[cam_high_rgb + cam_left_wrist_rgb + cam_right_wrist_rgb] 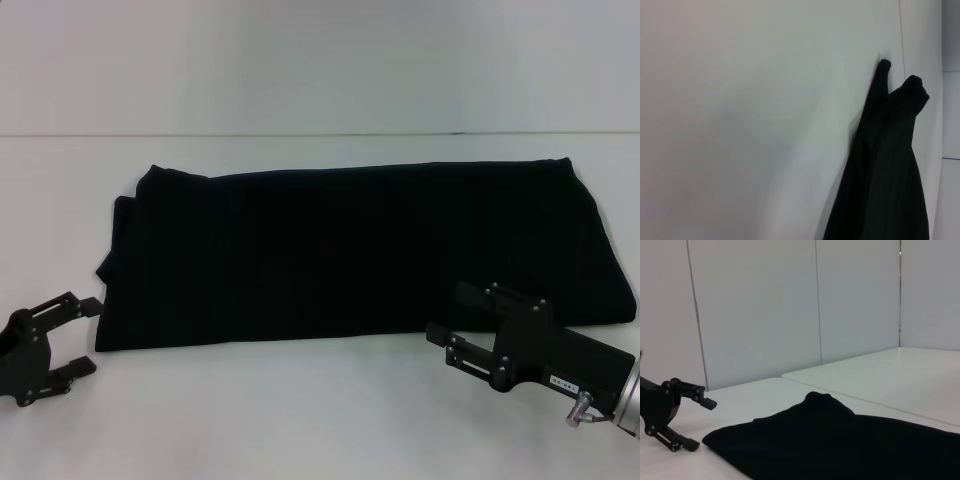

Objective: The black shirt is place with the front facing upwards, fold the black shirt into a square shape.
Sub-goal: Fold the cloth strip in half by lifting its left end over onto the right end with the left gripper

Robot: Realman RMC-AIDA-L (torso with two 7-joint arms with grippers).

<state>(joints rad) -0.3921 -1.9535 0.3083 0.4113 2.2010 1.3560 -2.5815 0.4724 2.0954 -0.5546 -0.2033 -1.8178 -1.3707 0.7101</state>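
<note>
The black shirt [360, 250] lies flat on the white table [300, 420], folded into a long wide band; no lettering or label shows. It also shows in the left wrist view [890, 175] and the right wrist view [840, 445]. My left gripper [92, 337] is open and empty, just off the shirt's near left corner; it also shows in the right wrist view [706, 425]. My right gripper [445, 312] is open at the shirt's near edge towards the right end, one finger over the fabric, the other over the table.
The table's far edge [320, 135] meets another white tabletop behind the shirt. A bare strip of table runs along the front between the two grippers.
</note>
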